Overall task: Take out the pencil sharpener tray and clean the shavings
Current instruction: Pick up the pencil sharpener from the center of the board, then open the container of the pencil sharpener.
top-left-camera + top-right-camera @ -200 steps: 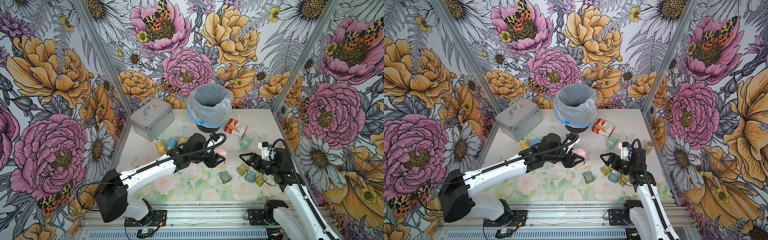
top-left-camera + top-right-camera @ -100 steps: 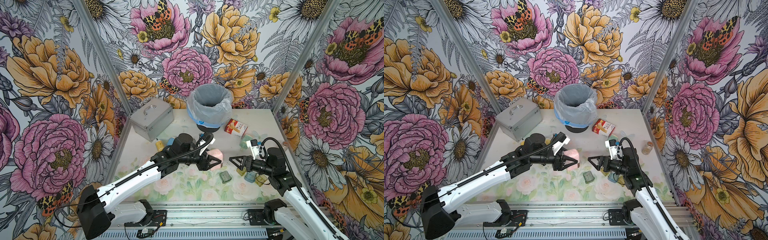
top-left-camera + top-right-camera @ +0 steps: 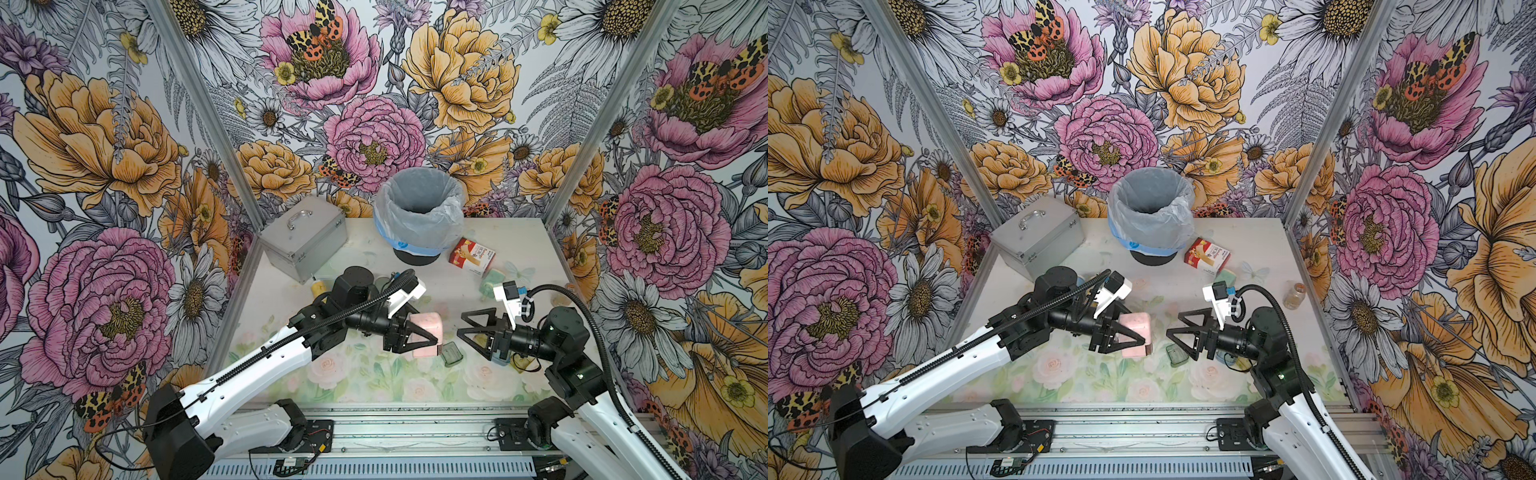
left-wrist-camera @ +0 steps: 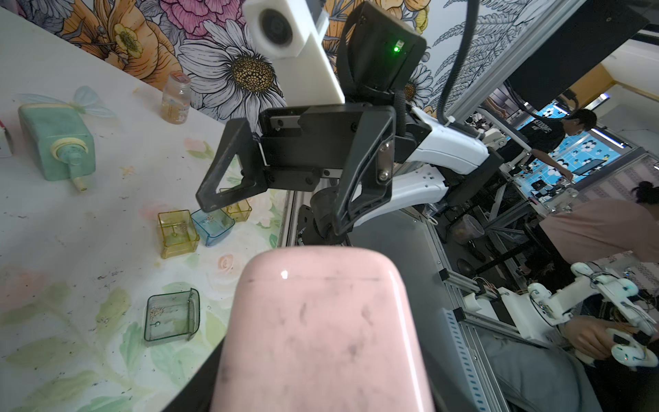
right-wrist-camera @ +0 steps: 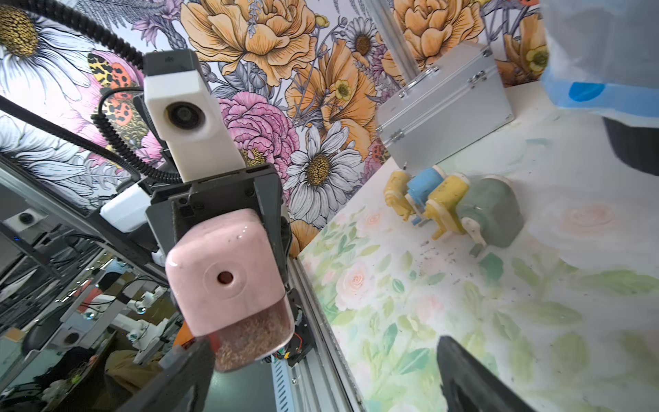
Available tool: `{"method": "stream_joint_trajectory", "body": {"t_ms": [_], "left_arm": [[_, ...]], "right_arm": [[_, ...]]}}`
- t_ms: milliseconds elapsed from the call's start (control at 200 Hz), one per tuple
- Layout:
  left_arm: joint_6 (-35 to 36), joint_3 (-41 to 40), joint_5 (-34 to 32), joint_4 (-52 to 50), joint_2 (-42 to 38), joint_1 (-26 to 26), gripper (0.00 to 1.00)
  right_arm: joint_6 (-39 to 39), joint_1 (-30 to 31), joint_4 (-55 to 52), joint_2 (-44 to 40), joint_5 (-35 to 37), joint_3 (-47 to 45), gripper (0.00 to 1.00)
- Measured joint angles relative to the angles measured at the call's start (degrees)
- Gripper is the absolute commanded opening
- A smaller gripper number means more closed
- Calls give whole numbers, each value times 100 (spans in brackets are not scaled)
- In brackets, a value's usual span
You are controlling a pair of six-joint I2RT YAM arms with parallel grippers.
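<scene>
Left tool (image 3: pixel 424 337): clamped on the pink sharpener (image 3: pixel 430 322), held above the middle of the bench (image 3: pixel 374 262).
Right tool (image 3: pixel 460 329): jaws spread wide, empty, facing the sharpener, just apart from it.
Tray (image 5: pixel 272 330): seated in the sharpener's base.
Shavings (image 5: pixel 242 340): packed inside the tray; loose flecks on the bench.

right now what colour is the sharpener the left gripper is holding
The sharpener is pale pink; it shows best in the right wrist view.
</scene>
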Motion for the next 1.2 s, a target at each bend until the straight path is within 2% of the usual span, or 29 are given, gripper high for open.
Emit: {"method": "stream_joint_trajectory", "body": {"t_ms": [370, 600, 941, 1196], "left_arm": [[-26, -28, 610, -2, -350, 208, 19], [-133, -83, 879, -4, -584, 216, 18], [-164, -85, 957, -2, -728, 216, 18], [-179, -85, 953, 0, -741, 216, 18]], "right_arm": [[-238, 1021, -28, 385, -66, 533, 100], [-645, 1410, -352, 509, -92, 962, 94], [-1064, 1773, -883, 219, 398, 1241, 89], [-1257, 2312, -977, 380, 721, 1399, 90]]}}
